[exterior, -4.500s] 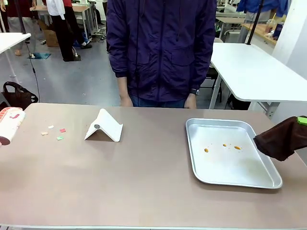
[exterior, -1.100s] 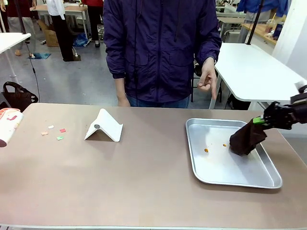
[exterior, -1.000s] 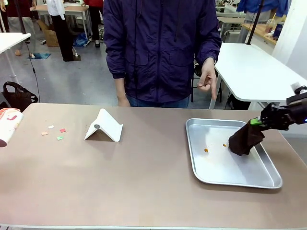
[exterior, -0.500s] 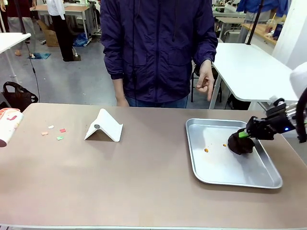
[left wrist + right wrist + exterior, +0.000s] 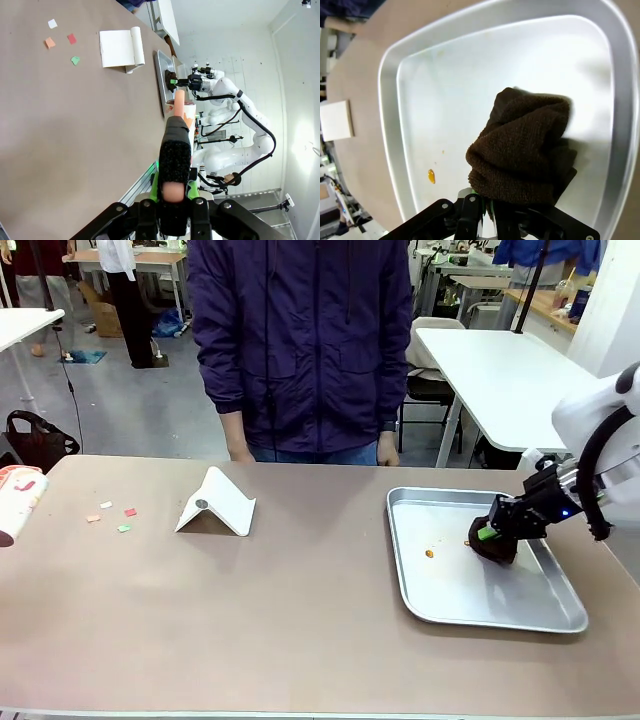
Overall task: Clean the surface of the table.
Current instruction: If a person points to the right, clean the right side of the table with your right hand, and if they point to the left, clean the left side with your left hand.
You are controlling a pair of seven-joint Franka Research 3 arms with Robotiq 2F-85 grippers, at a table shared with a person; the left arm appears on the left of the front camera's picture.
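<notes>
Though far from tray (image 5: 450, 590), paper scraps (image 5: 124, 512) on table (image 5: 300, 640) beside stand (image 5: 218, 504).

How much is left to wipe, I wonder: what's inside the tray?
A dark cloth in the right fingers, an orange spot and a speck. Whatever lies under the cloth is covered.

The right arm (image 5: 592, 420) reaches in from the side, the right end effector (image 5: 490, 532) tilted down, jaws clamped. The left end effector (image 5: 174, 200) is clamped too.
</notes>
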